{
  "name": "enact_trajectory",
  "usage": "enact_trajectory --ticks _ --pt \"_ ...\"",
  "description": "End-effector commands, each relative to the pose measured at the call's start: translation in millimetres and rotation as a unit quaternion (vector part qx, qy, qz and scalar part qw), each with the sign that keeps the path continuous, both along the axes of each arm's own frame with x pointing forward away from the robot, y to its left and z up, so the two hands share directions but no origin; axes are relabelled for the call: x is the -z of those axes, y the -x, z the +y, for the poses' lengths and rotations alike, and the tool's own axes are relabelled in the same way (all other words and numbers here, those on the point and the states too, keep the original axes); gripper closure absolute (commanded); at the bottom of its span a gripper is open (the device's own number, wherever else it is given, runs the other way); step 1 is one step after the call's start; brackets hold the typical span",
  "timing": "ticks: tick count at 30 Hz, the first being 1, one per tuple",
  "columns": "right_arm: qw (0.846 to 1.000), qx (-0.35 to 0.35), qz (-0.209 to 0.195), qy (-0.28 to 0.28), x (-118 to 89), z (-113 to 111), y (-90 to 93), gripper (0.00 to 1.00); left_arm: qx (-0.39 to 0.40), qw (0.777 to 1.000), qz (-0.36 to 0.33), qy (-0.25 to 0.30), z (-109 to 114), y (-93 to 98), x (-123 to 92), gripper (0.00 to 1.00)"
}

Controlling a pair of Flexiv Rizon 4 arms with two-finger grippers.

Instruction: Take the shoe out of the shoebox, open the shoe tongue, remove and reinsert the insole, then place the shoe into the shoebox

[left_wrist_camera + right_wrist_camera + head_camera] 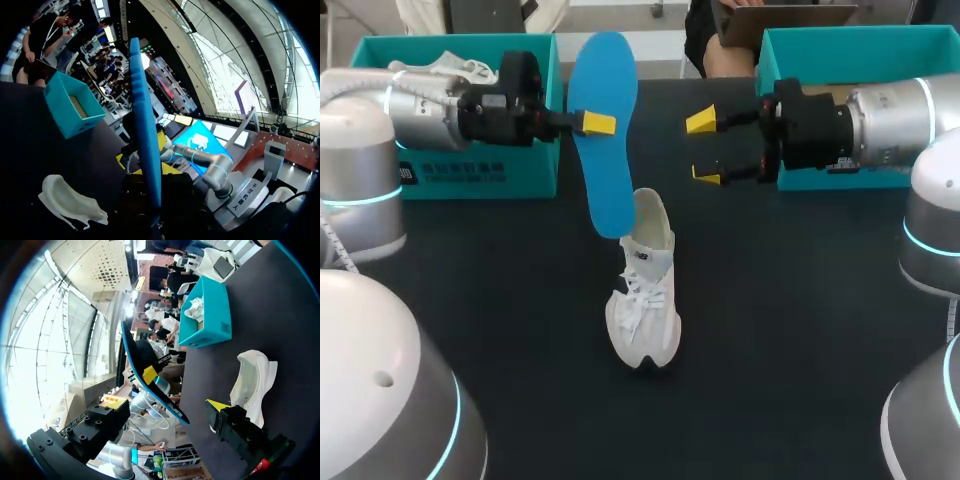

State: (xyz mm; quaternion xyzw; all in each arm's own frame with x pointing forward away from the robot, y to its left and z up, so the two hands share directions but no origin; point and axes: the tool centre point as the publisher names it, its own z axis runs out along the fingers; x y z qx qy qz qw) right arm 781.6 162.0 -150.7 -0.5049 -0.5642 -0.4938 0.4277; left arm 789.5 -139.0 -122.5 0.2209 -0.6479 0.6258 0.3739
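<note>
One blue insole (603,130) is clamped by the left fingers (599,124) and is hung long-ways, with its low end near the heel of the white shoe (644,300) (stood on the tabletop (800,330), below those fingers). The right fingers (701,122) are held apart, empty, beside the insole.
</note>
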Motion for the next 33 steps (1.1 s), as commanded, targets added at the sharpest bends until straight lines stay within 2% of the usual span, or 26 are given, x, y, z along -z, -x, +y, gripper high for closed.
enact_trajectory --ticks 1,13,14,17,19,22,24,26,28,29,32,33 --pt "1.0 0.001 0.0 0.0 0.5 2.2 -0.7 0.0 0.01 0.993 -0.105 0.044 4.7 1.3 -3.8 1.0" --pt "1.0 0.001 0.0 0.0 0.5 2.2 -0.7 0.0 0.009 0.995 -0.09 0.044 3.8 0.7 -5.2 1.0" --pt "1.0 0.001 0.0 0.0 0.5 2.2 -0.7 0.0 0.004 0.994 -0.099 0.051 3.2 2.2 -3.4 1.0" --pt "1.0 0.001 0.0 0.0 0.5 2.2 -0.7 0.0 -0.023 0.975 -0.205 0.077 1.9 0.5 -10.3 1.0" --pt "1.0 0.001 0.0 0.0 0.5 2.2 -0.7 0.0 -0.035 0.964 -0.243 0.106 3.2 -2.5 -17.2 1.0" --pt "1.0 0.001 0.0 0.0 0.5 2.2 -0.7 0.0 -0.035 0.913 -0.393 0.102 4.7 -7.2 -18.4 1.0" --pt "1.0 0.001 0.0 0.0 0.5 2.2 -0.7 0.0 -0.028 0.884 -0.456 0.105 5.7 -9.4 -17.9 1.0" --pt "1.0 0.001 0.0 0.0 0.5 2.2 -0.7 0.0 -0.016 0.84 -0.535 0.087 6.7 -11.6 -15.0 1.0" --pt "1.0 0.001 0.0 0.0 0.5 2.2 -0.7 0.0 -0.008 0.808 -0.583 0.085 7.6 -12.6 -14.9 1.0" --pt "1.0 0.001 0.0 0.0 0.5 2.2 -0.7 0.0 0.002 0.779 -0.623 0.073 8.3 -13.2 -13.7 1.0" --pt "1.0 0.001 0.0 0.0 0.5 2.2 -0.7 0.0 0.003 0.722 -0.688 0.071 10.5 -16.7 -10.1 1.0" --pt "1.0 0.001 0.0 0.0 0.5 2.2 -0.7 0.0 0.005 0.691 -0.719 0.069 11.3 -18.7 -8.9 1.0"
